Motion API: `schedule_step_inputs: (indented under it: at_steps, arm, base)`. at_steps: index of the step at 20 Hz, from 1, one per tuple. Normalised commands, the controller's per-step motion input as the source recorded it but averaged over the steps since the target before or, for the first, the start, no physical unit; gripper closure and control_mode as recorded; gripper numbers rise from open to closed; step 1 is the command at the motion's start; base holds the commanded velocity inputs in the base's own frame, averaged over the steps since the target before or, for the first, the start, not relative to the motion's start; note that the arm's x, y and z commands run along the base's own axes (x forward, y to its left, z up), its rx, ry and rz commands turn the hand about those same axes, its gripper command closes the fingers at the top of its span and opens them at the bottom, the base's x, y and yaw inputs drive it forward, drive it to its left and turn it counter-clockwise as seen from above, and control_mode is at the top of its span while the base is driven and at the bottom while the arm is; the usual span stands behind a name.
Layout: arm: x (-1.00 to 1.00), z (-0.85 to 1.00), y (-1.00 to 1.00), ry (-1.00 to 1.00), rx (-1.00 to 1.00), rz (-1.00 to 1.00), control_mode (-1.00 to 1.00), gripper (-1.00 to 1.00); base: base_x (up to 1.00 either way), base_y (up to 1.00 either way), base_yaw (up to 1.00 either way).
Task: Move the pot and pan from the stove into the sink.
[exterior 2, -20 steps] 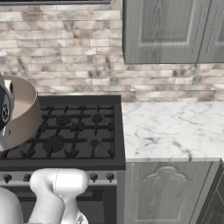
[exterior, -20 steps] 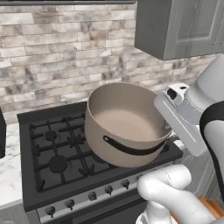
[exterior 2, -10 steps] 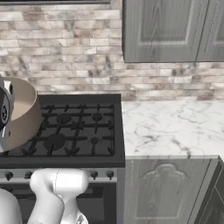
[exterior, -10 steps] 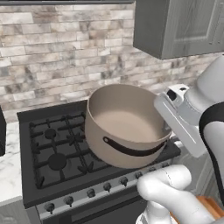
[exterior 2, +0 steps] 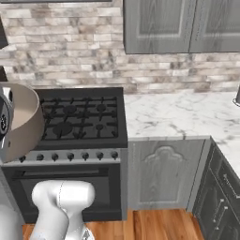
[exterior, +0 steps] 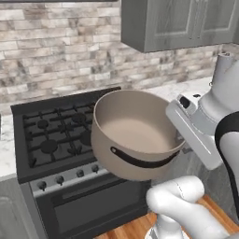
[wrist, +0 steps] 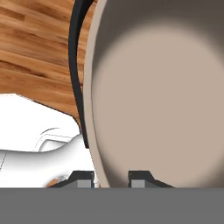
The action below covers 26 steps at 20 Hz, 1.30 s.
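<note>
Base has backed off: pot (exterior: 135, 133) off stove (exterior: 56, 135), over floor; end effector (wrist: 112, 178) clamped on rim, fingertips partly hidden.

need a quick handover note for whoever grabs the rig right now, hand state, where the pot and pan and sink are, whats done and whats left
Hand: shut on the pot's rim, one finger inside the wall, one outside.
Pot: lifted clear of the stove, held in the air in front of its right front corner, over the wood floor.
Pan: not on the grates, location cannot be told from these views.
Done: pot picked up off the stove.
Left: carry the pot to the sink and release it there, then find the pan and check it.
</note>
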Motion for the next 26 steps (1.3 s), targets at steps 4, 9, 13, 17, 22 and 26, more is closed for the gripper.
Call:
schedule_step_inputs:
  at_steps: [4,9,13,17,22,26]
  arm:
    - [0.0,0.0,0.0,0.0,0.0,0.0,1.0,1.0]
    - [0.0,0.0,0.0,0.0,0.0,0.0,1.0,1.0]
    - [0.0,0.0,0.0,0.0,0.0,0.0,1.0,1.0]
    - [0.0,0.0,0.0,0.0,0.0,0.0,1.0,1.0]
    - [0.0,0.0,0.0,0.0,0.0,0.0,1.0,1.0]
    - [0.0,0.0,0.0,0.0,0.0,0.0,1.0,1.0]
  base:
    - [-0.17,-0.37,-0.34]
    - [-0.01,-0.2,-0.44]
    - [0.0,-0.1,-0.49]
    - [0.0,-0.07,-0.5]
    - [0.0,-0.06,-0.5]
    - [0.0,-0.06,-0.5]
